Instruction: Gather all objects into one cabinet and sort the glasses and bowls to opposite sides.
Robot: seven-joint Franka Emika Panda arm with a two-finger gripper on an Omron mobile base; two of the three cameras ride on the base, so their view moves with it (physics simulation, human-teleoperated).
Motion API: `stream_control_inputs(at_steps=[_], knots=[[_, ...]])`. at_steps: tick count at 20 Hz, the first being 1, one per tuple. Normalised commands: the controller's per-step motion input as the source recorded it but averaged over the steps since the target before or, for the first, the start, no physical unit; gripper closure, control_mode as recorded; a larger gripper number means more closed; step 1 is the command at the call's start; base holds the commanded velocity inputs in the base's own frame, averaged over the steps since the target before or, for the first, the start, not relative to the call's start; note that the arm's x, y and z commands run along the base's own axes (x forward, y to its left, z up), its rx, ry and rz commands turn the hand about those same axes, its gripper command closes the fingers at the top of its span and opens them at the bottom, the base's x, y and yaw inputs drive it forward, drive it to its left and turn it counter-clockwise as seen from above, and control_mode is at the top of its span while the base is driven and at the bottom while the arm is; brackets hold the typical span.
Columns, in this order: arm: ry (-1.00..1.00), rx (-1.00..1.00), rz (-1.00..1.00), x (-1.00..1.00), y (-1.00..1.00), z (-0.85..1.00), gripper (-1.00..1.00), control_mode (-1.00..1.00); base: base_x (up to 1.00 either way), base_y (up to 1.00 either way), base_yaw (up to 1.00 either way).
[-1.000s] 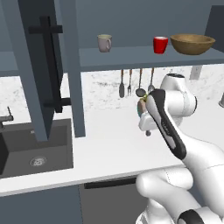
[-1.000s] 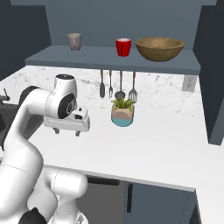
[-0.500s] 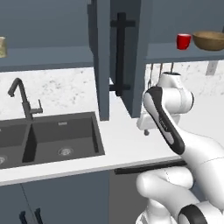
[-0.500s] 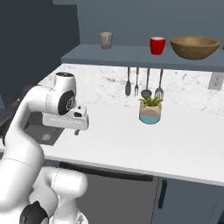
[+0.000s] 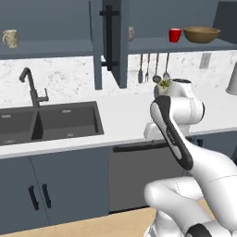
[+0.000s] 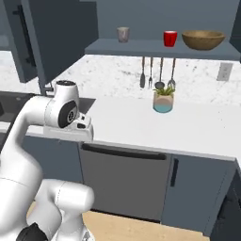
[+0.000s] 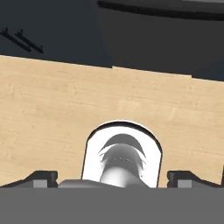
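On the right cabinet's shelf (image 6: 141, 47) stand a taupe mug (image 6: 123, 34), a red cup (image 6: 170, 38) and a wide wooden bowl (image 6: 203, 40). Its door (image 6: 56, 33) with a black bar handle (image 6: 23, 33) hangs open. Alone on the left cabinet's shelf sits a cream mug (image 5: 10, 38). A small teal-and-peach vessel (image 6: 163, 101) holding a plant stands on the counter. My gripper (image 7: 113, 178) is open and holds nothing; it points down at the wooden floor in front of the counter, far below the shelves.
A black double sink (image 5: 46, 122) with a dark faucet (image 5: 30, 85) takes the counter's left part. Utensils (image 6: 150, 73) hang on the wall under the shelf. A grey cylinder (image 5: 233, 78) stands at the counter's far right. Lower cabinet fronts (image 5: 55, 185) face me.
The whole picture has shifted: the base has driven back from the counter and sideways, bringing the sink and the cream mug into view. The gripper has stayed open.
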Motion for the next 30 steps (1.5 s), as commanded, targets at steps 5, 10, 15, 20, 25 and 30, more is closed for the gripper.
stream_control_inputs(at_steps=[5,10,15,20,25,30], knots=[[0.00,0.00,0.00,0.00,0.00,0.00,-1.00,1.00,-0.39,0.59,-0.06],[0.00,0.00,0.00,0.00,0.00,0.00,-1.00,1.00,-0.02,1.00,-0.15],[0.00,0.00,0.00,0.00,0.00,0.00,-1.00,1.00,-0.02,1.00,-0.14],[0.00,0.00,0.00,0.00,0.00,0.00,-1.00,1.00,0.02,0.87,0.01],[0.00,0.00,0.00,0.00,0.00,0.00,-1.00,1.00,0.61,0.34,0.00],[0.00,0.00,0.00,0.00,0.00,0.00,-1.00,1.00,1.00,0.00,0.00]])
